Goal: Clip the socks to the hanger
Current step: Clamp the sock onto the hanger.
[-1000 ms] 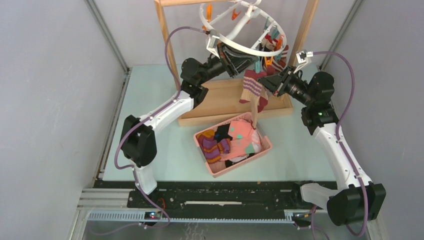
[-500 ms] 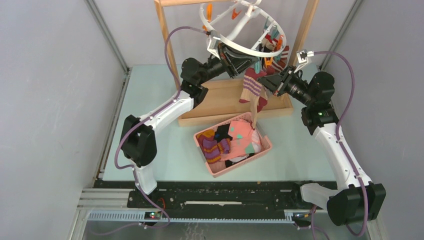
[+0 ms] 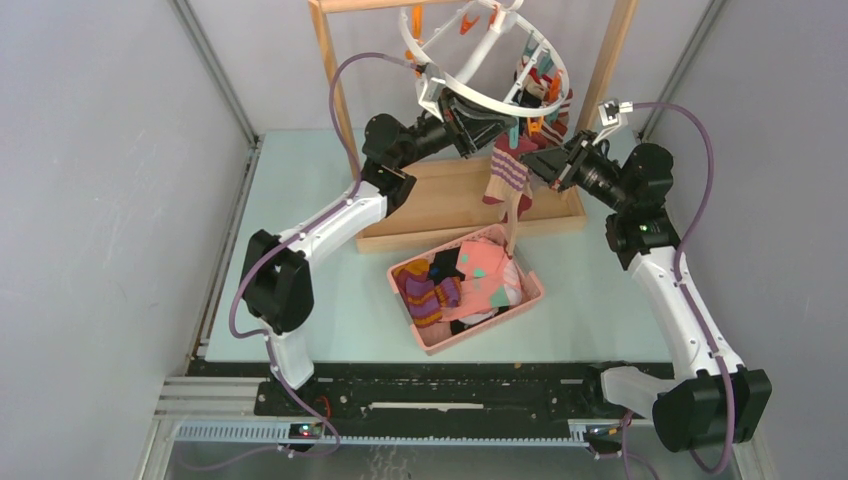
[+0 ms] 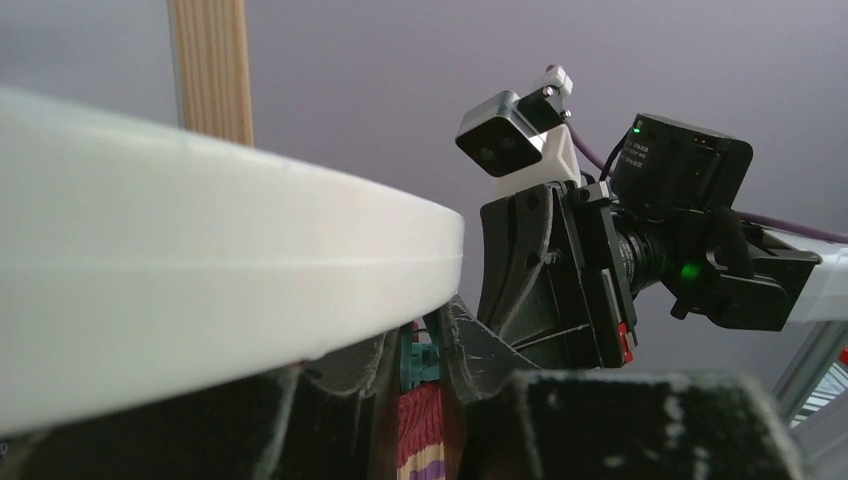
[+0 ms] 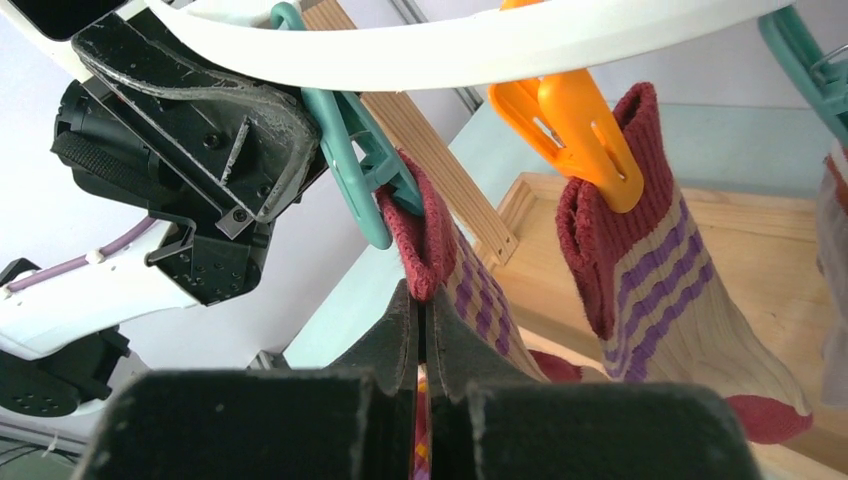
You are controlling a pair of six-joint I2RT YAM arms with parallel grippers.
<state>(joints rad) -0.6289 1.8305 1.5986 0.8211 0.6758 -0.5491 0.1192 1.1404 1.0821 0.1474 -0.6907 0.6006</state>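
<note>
The white ring hanger (image 3: 478, 95) hangs tilted from the wooden rack. My left gripper (image 3: 507, 128) reaches under its rim, shut on a teal clip (image 4: 420, 362), also seen as the teal clip (image 5: 350, 170) in the right wrist view, where its tip touches a sock's red cuff. That maroon, cream and purple striped sock (image 3: 507, 172) hangs below the clip, and my right gripper (image 5: 421, 300) is shut on its fabric just under the cuff. A matching sock (image 5: 650, 290) hangs beside it from an orange clip (image 5: 570, 130). More socks (image 3: 440, 285) lie in the basket.
A pink plastic basket (image 3: 430, 340) sits mid-table below the hanging sock. Behind it lies a shallow wooden tray (image 3: 430, 205). The rack's wooden posts (image 3: 335, 95) stand at both sides of the hanger. Purple cables loop off both arms.
The hanger ring has shifted slightly, its clipped socks moving a little. Both grippers and the striped sock have shifted with it by a small amount.
</note>
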